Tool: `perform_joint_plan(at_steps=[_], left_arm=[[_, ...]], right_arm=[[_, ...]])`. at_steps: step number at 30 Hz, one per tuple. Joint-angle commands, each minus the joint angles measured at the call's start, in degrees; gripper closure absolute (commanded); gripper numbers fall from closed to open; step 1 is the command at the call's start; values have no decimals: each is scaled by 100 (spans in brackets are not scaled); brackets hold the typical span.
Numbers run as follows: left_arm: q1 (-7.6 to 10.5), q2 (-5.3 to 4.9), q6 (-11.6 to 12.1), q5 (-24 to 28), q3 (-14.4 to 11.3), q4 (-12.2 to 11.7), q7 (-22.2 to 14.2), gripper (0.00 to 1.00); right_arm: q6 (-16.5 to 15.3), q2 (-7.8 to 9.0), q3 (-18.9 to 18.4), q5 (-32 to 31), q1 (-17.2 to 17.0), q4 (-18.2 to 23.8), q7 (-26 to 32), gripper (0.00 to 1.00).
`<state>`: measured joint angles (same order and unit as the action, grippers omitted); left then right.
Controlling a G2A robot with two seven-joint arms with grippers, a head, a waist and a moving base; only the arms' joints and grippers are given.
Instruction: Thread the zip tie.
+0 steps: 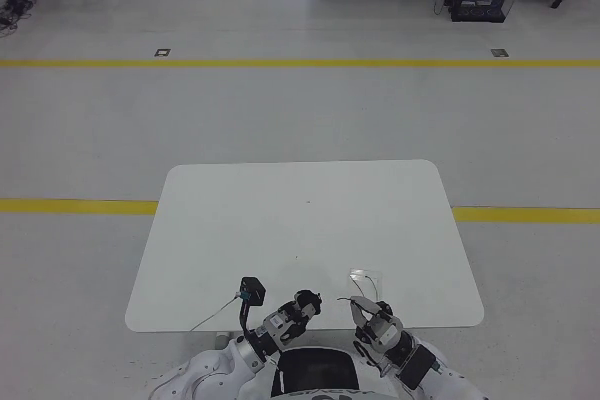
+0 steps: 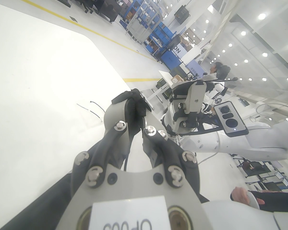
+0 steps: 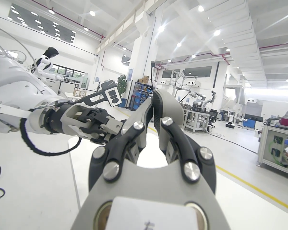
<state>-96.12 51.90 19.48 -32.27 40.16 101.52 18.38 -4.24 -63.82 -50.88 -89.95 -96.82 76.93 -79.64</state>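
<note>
The right gripper [image 3: 153, 95] is seen with its jaws pressed together on a thin black tie [image 3: 152, 75]. The tie stands straight out past the fingertips, its long axis running on in line with the fingers, and a small thickening is seen at its free end. In the top view the tie [image 1: 363, 300] is seen curving away from the right gripper [image 1: 377, 316] toward the left gripper [image 1: 308, 300], which is placed near and to the side, with a gap left between the two.

The left gripper [image 2: 134, 101] is also seen with its jaws together. Something black is bunched at its tips; whether part of a tie is held there cannot be told.

Beyond both sets of jaws, a few thin strands [image 2: 96, 106] are lying flat on the white table [image 2: 38, 72], apart from either gripper. In the top view a clear, flat piece of plastic is seen on the table [image 1: 310, 210] just ahead of the right jaws.

The tie is judged to be nearer to, and controlled by, the right arm. The coming move is judged to turn on the free end being lined up with whatever is offered at the left jaws, so the sideways gap would have to be closed along the tie's axis.
</note>
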Motion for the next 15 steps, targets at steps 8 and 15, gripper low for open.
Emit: perform_joint_plan(at_steps=[8, 15], left_arm=[[0, 0, 0, 0, 0, 0, 0, 100], [0, 0, 0, 0, 0, 0, 0, 100]], right_arm=[[-130, 46, -92, 0, 149, 301, 380, 100], [-197, 81, -135, 0, 190, 408, 474, 100]])
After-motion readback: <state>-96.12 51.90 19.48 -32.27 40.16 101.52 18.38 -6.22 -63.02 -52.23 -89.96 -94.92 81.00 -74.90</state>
